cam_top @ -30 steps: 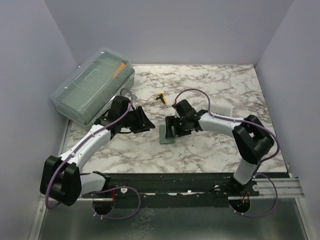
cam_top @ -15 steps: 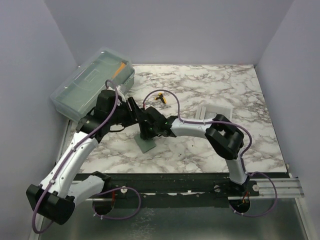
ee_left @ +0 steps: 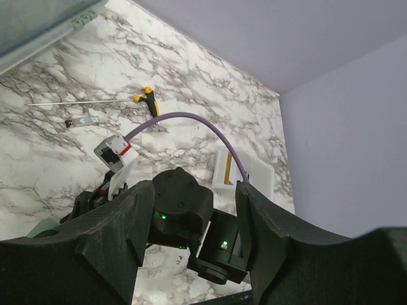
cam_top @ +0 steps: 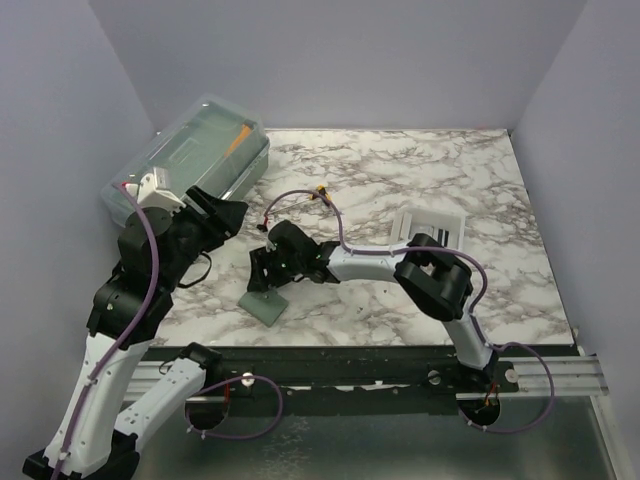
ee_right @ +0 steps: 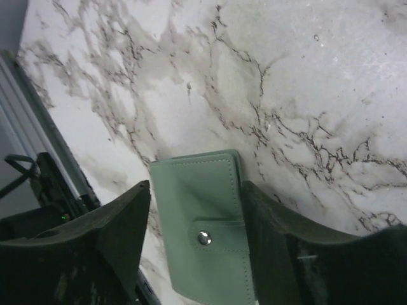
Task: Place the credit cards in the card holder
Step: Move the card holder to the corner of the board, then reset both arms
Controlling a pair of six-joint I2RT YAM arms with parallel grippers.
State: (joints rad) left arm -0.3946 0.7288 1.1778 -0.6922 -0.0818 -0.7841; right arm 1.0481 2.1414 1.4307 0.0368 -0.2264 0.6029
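Observation:
The card holder (cam_top: 263,307) is a sage-green wallet, closed with a metal snap, lying flat on the marble near the table's front edge. In the right wrist view the card holder (ee_right: 191,267) lies between my right gripper's (ee_right: 196,190) spread fingers; the right finger touches its edge and the left finger stands a little off it. My right gripper (cam_top: 262,283) is low over the wallet. My left gripper (cam_top: 232,212) is raised off the table at the left, open and empty (ee_left: 194,190), looking down on the right arm. I cannot make out any credit cards.
A translucent lidded box (cam_top: 185,170) stands at the back left. A thin screwdriver with a yellow handle (cam_top: 320,193) lies at mid-back, also in the left wrist view (ee_left: 147,96). A white shallow tray (cam_top: 440,215) sits at the right. The dark front rail (cam_top: 350,360) is just in front of the wallet.
My right gripper has swept left and toward the front edge, and the wallet has slid with it. My left arm has lifted and drawn back to the left.

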